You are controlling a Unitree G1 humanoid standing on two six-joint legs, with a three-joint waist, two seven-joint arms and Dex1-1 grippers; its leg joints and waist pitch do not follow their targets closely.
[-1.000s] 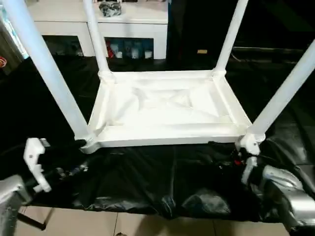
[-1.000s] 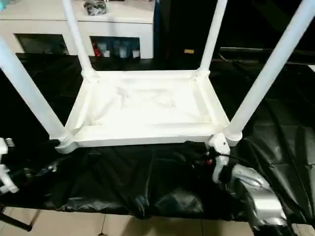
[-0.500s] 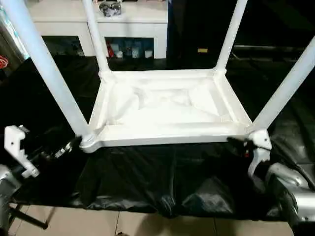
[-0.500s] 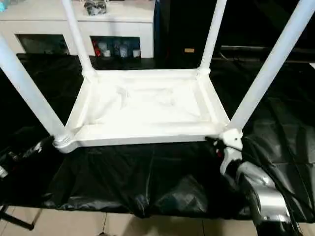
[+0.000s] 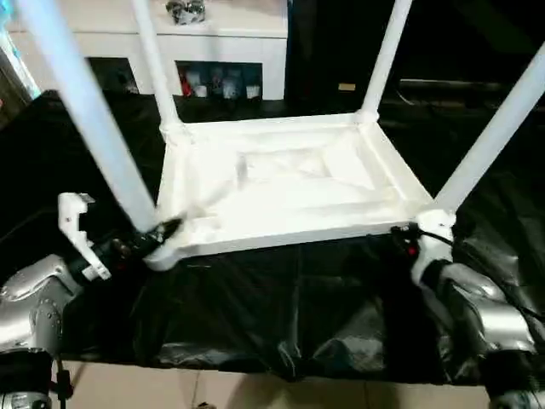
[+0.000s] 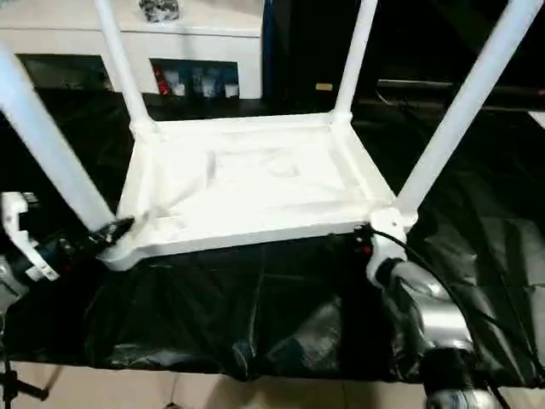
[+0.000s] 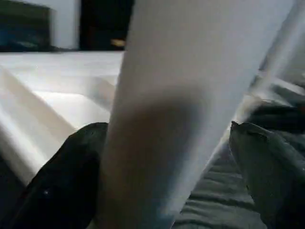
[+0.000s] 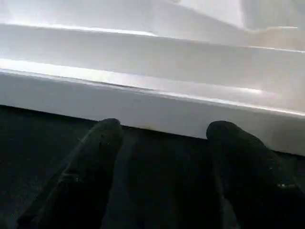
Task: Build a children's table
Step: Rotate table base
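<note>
Moved in since earlier: left gripper gaping around upside-down white plastic table's near leg; right gripper spread wide at its rim.

1. I see the table all white, legs too.
2. The sheet under it is glossy black.
3. My forearms are silver, my fingers black.
4. The cabinet behind is white.
5. The floor is beige.

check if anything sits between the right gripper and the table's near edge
Nothing visible does. The right gripper is open just short of the tabletop's near rim, with bare black sheet between them.
</note>
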